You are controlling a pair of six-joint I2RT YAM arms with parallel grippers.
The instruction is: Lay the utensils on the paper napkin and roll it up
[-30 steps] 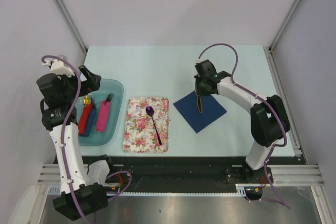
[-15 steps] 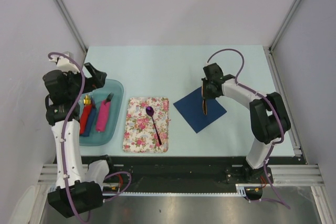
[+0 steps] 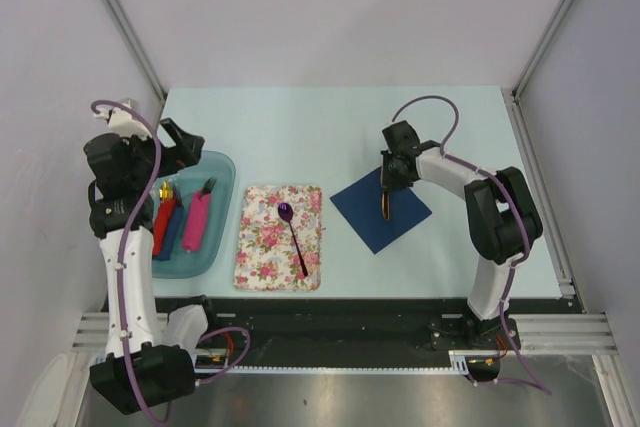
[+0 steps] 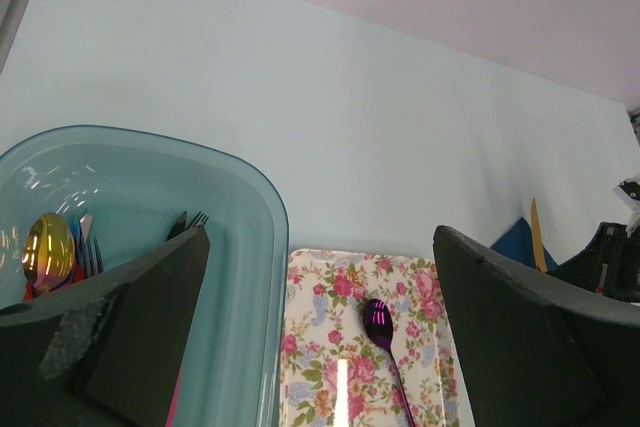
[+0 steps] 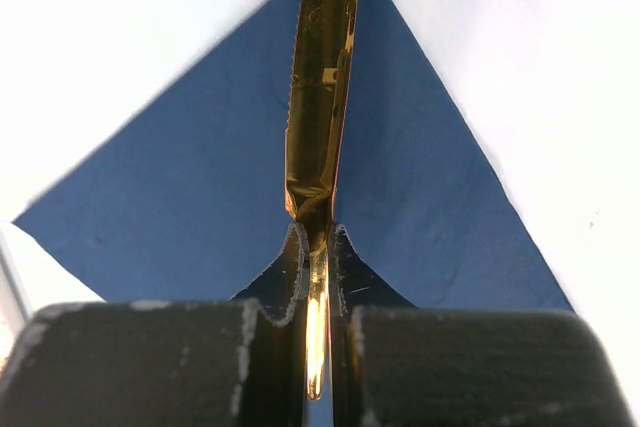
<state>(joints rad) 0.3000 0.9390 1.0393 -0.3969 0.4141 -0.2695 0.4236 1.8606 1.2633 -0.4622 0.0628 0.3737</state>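
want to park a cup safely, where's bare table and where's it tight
Bare table runs along the far side, behind the tray, floral mat and napkin. A strip lies between mat and napkin. Crowded: the tray, holding rolled-up bundles of cutlery, and the napkin, where the right hand holds the gold utensil.

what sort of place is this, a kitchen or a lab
Most likely a robotics lab test cell, not a kitchen: the left arm and right arm are bolted to a metal rail, bare white walls with aluminium struts surround the table, and the props look staged: a napkin and a floral mat.
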